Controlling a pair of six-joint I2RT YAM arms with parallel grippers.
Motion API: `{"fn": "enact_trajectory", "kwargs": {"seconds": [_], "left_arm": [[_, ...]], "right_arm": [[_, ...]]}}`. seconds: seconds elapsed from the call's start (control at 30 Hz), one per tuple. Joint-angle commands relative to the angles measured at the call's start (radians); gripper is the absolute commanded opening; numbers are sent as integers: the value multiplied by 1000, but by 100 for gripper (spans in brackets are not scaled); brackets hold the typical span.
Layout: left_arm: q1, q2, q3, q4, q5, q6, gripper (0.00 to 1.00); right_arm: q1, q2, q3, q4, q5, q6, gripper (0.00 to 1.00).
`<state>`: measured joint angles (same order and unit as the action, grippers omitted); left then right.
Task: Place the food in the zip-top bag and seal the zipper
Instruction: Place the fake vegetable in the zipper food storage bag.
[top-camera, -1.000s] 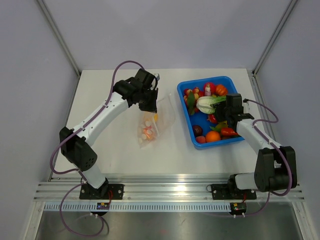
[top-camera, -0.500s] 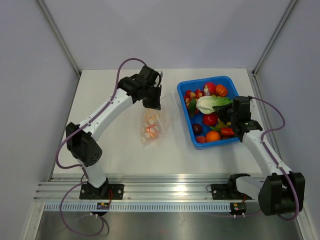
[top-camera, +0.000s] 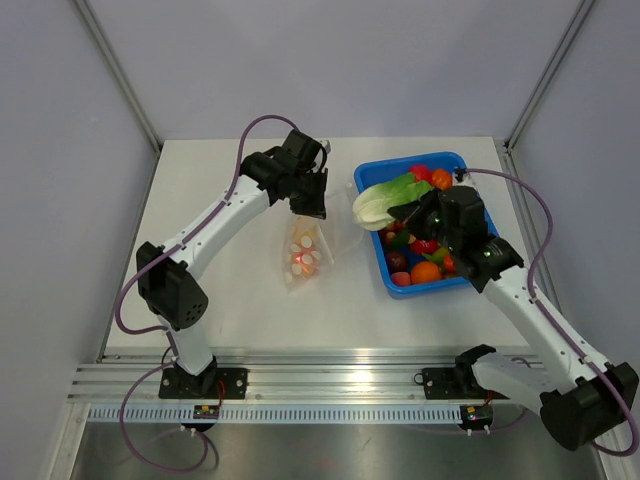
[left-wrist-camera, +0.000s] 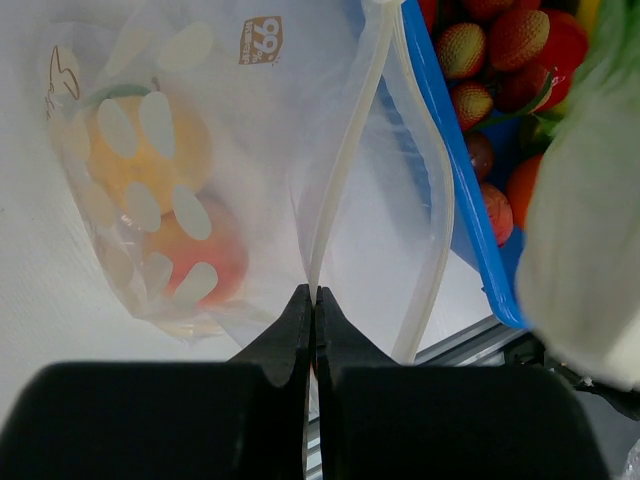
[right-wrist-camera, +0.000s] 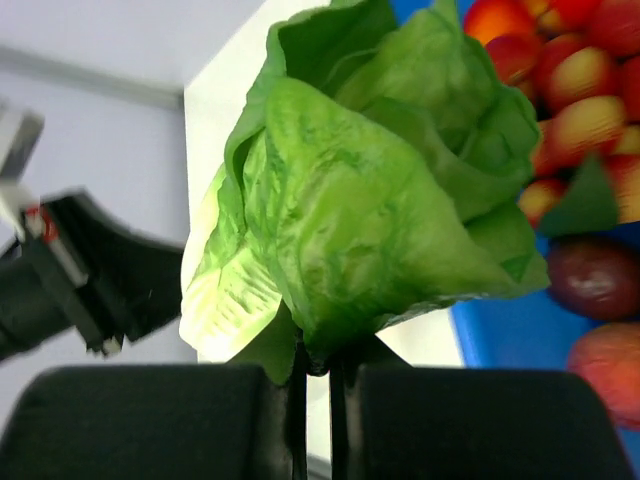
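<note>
**A:** First entry?
**B:** Tray (top-camera: 390, 165): blue, rectangular, with a raised rim. It stands on the right half of the table, set slightly askew.

**A:** And the table (top-camera: 330, 310)?
**B:** White, flat top and matt. It runs from the back wall to the rail at the near edge.

**A:** Describe the rail (top-camera: 340, 385).
**B:** Ribbed aluminium. It lies across the full width of the near edge, with a brushed metal sheet (top-camera: 330, 445) just below it.

**A:** What surrounds it all?
**B:** Back wall (top-camera: 330, 60): plain pale grey. Two slim metal posts, left post (top-camera: 115, 70) and right post (top-camera: 559, 70), rise from the table's far corners and lean outward.
</note>
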<state>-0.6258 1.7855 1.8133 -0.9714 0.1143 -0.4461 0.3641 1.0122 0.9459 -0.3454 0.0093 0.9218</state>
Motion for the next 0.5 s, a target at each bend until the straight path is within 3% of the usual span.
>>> {"fn": "enact_trajectory", "kwargs": {"seconds": [0.0,0.47], "left_arm": [[-3,-1,43,22,15,-6,0],[-3,-40,35,0,19,10,0]], "right_arm": [[119,54,82,25,90,-84,0],[367,341,183,60,308,-195,0]]}}
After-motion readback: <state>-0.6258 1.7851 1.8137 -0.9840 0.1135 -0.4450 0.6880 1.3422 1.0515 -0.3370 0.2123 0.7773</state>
